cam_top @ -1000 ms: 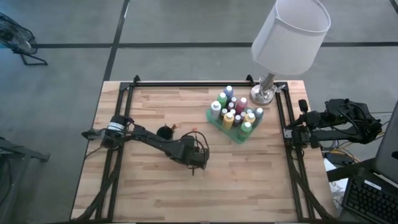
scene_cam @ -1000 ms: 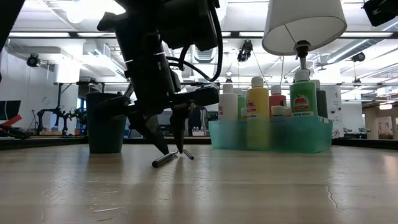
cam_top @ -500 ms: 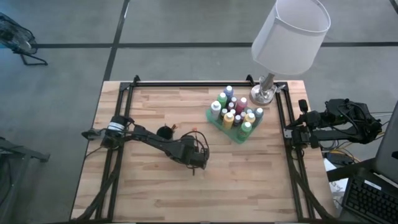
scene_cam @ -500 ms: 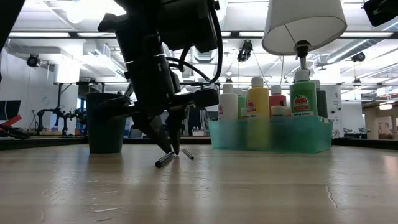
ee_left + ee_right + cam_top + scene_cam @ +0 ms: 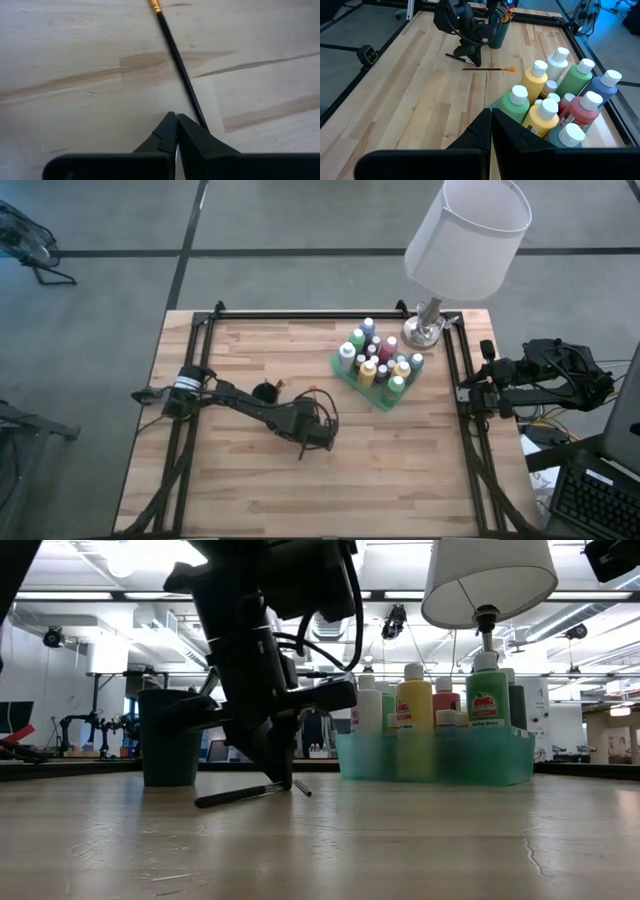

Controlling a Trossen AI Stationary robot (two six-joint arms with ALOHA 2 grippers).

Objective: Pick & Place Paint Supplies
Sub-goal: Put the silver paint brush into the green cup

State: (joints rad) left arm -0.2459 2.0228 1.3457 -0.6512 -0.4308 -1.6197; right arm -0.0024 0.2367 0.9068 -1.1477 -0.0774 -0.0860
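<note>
The left gripper (image 5: 283,780) is down at the pale, grained plank table (image 5: 400,470), a little left of centre in the high view. Its two tapered black fingers are pressed together. In the low view they seem to pinch one end of a thin dark-handled brush (image 5: 235,796), whose far end slants down to the wood at lower left. The left wrist view does not show that brush between the tips.

A second slim brush with a black handle and gold ferrule (image 5: 180,70) lies flat on the boards. It runs from the top of the left wrist frame down to just beside the fingertips, and its bristles show orange in the right wrist view.

The small paint bottles with white caps (image 5: 536,80) – yellow, green, red, blue and white, smooth plastic – stand upright and packed close in a translucent green plastic tray (image 5: 360,755), upper right of centre in the high view. A small dark round cup (image 5: 168,740) stands left of the gripper in the low view, with thin sticks poking from it.

A lamp with a white drum shade (image 5: 468,230) overhangs the tray's far corner on a metal base.

The right gripper (image 5: 490,117) waits at the table's right edge – fingers closed on nothing, pointed at the bottles.
</note>
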